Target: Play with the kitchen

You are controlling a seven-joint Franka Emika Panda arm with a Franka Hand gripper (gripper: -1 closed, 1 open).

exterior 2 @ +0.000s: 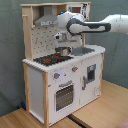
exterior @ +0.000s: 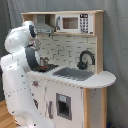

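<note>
Above the kitchen [exterior 2: 60, 80] hob [exterior 2: 50, 59], the white arm [exterior 2: 87, 25], wrist down.

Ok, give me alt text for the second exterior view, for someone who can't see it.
A white robot arm reaches in from the second exterior view's right, its gripper held over the black-red hob of a white and light-wood toy kitchen. The kitchen has a grey hood, a tile-patterned back and an oven door, and stands on a wooden floor.

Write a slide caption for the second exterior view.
Franka arm reaches over the toy kitchen, its gripper low above the black-red hob.
</note>
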